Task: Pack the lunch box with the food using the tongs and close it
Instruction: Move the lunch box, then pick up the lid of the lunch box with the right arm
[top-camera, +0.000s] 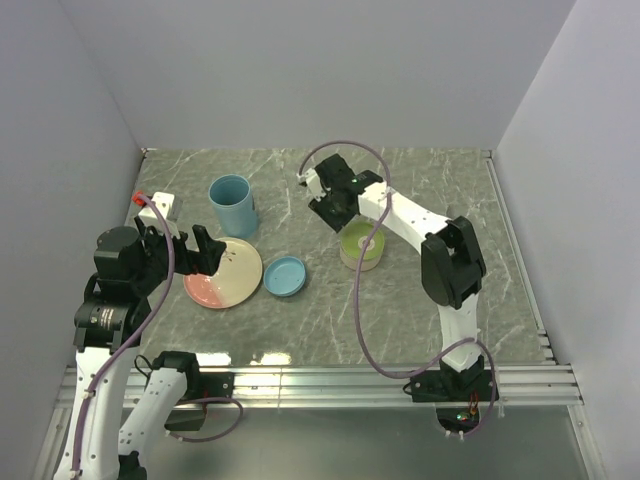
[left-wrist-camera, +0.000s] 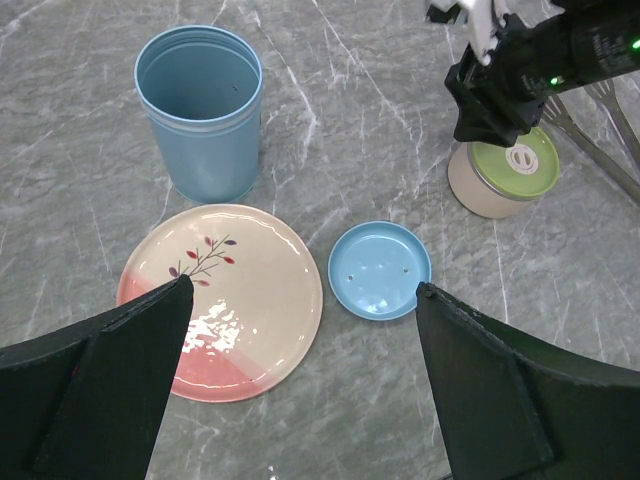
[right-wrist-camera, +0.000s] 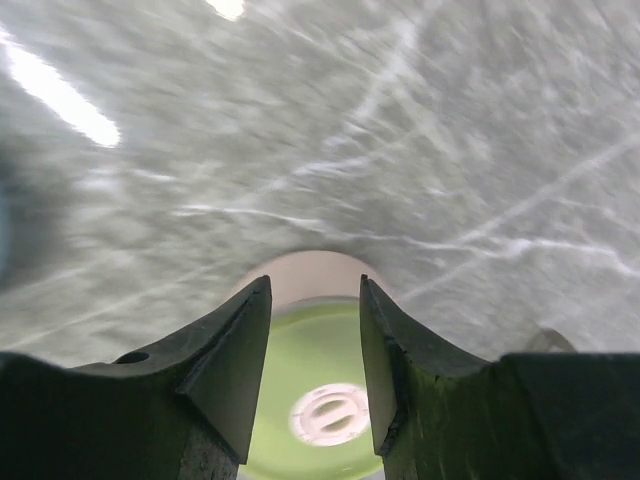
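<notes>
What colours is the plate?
Cream plate, pink along one edge, small leafy sprig; clearest from the left wrist.

Right gripper (right-wrist-camera: 315, 288): two black fingers (right-wrist-camera: 225, 370) stand parted, with nothing between them. Seen through the gap, below the tips: round beige container with pale green lid (right-wrist-camera: 300, 365), white round knob (right-wrist-camera: 328, 413) on the lid. Grey marbled tabletop (right-wrist-camera: 400, 150) stretches far beyond, blurred.

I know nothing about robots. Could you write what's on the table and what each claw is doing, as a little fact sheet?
plate: pink and cream, no food on it
blue cup: upright, behind the plate
blue dish: right of the plate
lunch box: round, beige, green lid on
tongs: metal, lying beside the lunch box
left gripper: open, over the plate
right gripper: open, above the lunch box, holding nothing
</notes>
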